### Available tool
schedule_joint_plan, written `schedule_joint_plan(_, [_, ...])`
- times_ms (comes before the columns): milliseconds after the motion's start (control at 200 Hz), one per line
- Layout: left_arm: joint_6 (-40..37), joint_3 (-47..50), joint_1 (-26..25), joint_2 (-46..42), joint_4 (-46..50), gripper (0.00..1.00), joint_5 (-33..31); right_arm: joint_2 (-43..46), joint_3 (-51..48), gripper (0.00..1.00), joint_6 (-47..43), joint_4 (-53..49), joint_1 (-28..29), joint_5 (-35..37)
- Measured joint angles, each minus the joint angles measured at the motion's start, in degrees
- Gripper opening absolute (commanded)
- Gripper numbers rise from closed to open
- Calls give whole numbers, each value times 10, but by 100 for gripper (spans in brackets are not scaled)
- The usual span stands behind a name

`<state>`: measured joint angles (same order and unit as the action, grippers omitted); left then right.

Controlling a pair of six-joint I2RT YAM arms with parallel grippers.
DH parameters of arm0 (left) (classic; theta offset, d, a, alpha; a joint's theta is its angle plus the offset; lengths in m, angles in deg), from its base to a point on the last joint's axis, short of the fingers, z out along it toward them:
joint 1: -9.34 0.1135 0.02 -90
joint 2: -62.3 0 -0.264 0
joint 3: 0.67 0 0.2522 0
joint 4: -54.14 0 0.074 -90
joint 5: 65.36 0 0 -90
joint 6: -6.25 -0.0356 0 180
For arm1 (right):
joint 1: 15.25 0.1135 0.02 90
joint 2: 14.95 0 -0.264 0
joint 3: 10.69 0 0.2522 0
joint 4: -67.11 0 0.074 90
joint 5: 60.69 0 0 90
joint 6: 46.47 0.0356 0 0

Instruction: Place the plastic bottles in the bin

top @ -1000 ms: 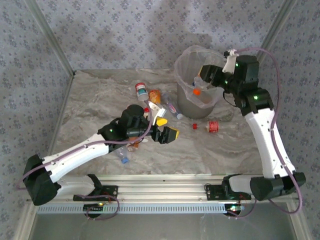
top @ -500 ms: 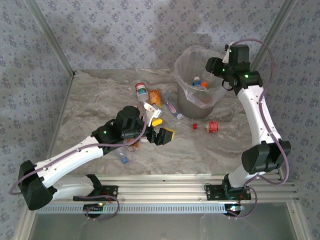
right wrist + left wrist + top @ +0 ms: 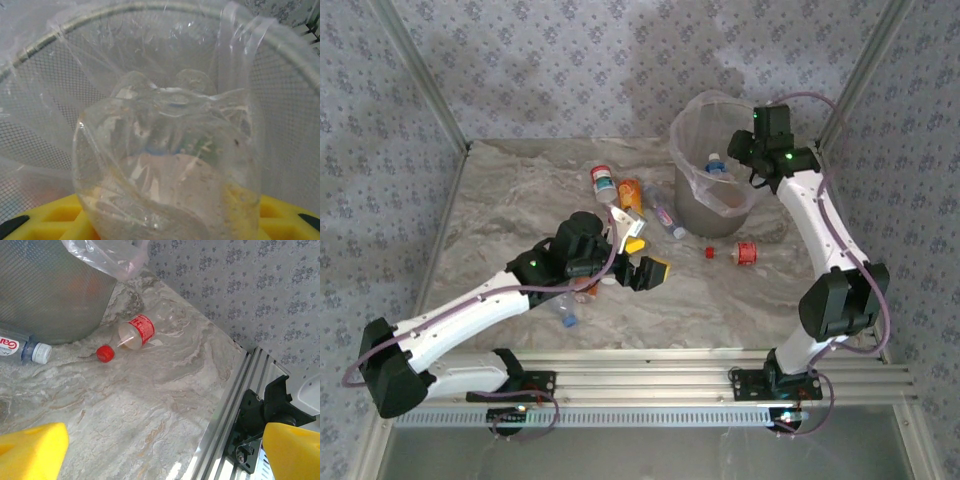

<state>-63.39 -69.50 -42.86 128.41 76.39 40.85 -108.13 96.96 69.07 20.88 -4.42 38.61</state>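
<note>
Now right arm [image 3: 820, 215] arched over bin [image 3: 705, 212], right claw [image 3: 730, 158] clamped on clear bottle [image 3: 165, 165] (crumpled); left claw [image 3: 645, 256] agape.

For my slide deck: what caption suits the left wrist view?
Left gripper, jaws open, above the marble table; a red-labelled bottle with a red cap lies near the grey bin.

The right gripper [image 3: 732, 157] (clear bottle [image 3: 165, 165] in its grasp) has drawn back to the bin's [image 3: 700, 210] right rim.

A marbled table [image 3: 500, 200] with an aluminium rail [image 3: 650, 372] meets patterned walls [image 3: 570, 60].
</note>
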Motion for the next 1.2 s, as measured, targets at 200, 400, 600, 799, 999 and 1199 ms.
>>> schedule_joint_plan(200, [0, 2, 0, 0, 5, 100, -6, -5, -12, 61, 8, 12, 13, 24])
schedule_joint_plan(400, [0, 2, 0, -1, 6, 100, -8, -4, -14, 76, 10, 13, 13, 36])
schedule_joint_plan(600, [0, 2, 0, -1, 6, 100, -8, 2, -14, 78, 10, 8, 13, 36])
schedule_joint_plan(799, [0, 2, 0, -2, 9, 100, -13, 14, -9, 79, -2, 1, 13, 34])
schedule_joint_plan(999, [-12, 2, 0, -12, 32, 100, -38, 47, -10, 80, -37, 7, 13, 2])
schedule_joint_plan(1199, [-34, 2, 0, -26, 68, 100, -76, 116, -37, 81, -79, 34, 22, -36])
